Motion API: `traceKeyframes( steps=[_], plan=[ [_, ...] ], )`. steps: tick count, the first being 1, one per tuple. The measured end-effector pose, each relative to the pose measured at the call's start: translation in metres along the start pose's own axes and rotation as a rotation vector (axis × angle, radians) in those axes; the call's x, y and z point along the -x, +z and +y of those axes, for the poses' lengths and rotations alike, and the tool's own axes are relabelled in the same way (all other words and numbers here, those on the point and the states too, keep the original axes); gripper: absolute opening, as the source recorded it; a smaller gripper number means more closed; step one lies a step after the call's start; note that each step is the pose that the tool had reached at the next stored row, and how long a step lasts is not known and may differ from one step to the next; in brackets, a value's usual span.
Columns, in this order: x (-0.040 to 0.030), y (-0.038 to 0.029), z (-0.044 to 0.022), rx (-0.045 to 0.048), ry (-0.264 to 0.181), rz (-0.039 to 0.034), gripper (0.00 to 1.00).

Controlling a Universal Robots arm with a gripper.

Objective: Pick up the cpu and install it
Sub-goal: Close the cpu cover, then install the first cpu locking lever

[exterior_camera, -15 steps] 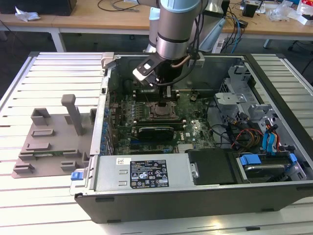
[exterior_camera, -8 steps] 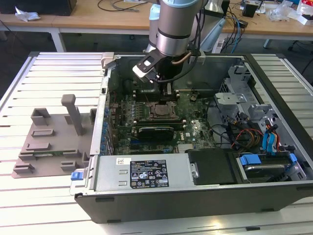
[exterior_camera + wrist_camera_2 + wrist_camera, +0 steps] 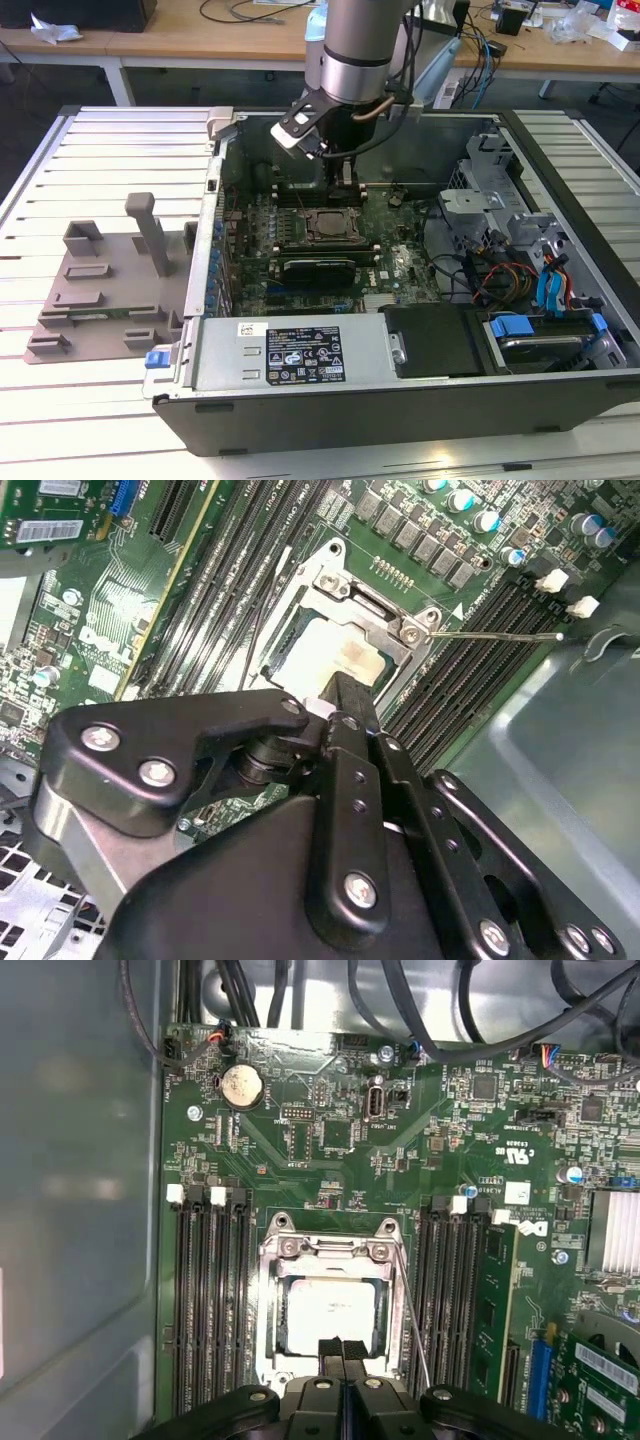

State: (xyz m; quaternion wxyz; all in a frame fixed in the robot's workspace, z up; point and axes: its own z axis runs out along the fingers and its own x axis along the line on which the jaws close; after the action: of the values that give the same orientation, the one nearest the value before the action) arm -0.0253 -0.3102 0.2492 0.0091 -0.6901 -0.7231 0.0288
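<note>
The cpu (image 3: 330,1312) is a pale silver square lying flat inside the metal-framed socket (image 3: 272,1305) on the green motherboard; it also shows in the second wrist view (image 3: 322,648). My gripper (image 3: 342,1352) hangs over the cpu's near edge, its two black fingers pressed together with nothing between them. In the second wrist view the gripper (image 3: 345,688) points down at the socket. The exterior view has the gripper (image 3: 340,178) inside the open computer case, just above the socket (image 3: 325,225). A thin wire lever (image 3: 412,1320) stands free beside the frame.
Rows of memory slots (image 3: 205,1300) flank the socket. A long black card (image 3: 318,268) lies in front of it, then the power supply (image 3: 290,355). Cables and drive cages (image 3: 520,270) are on the exterior view's right. A grey fixture (image 3: 110,290) sits outside the case.
</note>
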Motion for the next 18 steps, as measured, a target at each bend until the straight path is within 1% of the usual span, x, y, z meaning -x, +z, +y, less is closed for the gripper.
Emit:
traceKeyframes(
  steps=[1,3,4,7,8,9,18],
  plan=[
    [0.0001,-0.0027,-0.0001,0.0000,0.000,-0.0004,0.11],
    [0.0001,-0.0059,-0.0003,0.0000,0.000,-0.0010,0.11],
    [0.0002,-0.0090,-0.0005,-0.0001,0.000,-0.0018,0.11],
    [0.0003,-0.0122,-0.0007,0.0000,0.000,-0.0025,0.11],
    [0.0006,-0.0222,-0.0012,-0.0003,0.000,-0.0064,0.11],
    [0.0008,-0.0300,-0.0017,-0.0003,0.001,-0.0085,0.11],
    [0.0008,-0.0302,-0.0017,-0.0004,0.000,-0.0085,0.11]
  ],
)
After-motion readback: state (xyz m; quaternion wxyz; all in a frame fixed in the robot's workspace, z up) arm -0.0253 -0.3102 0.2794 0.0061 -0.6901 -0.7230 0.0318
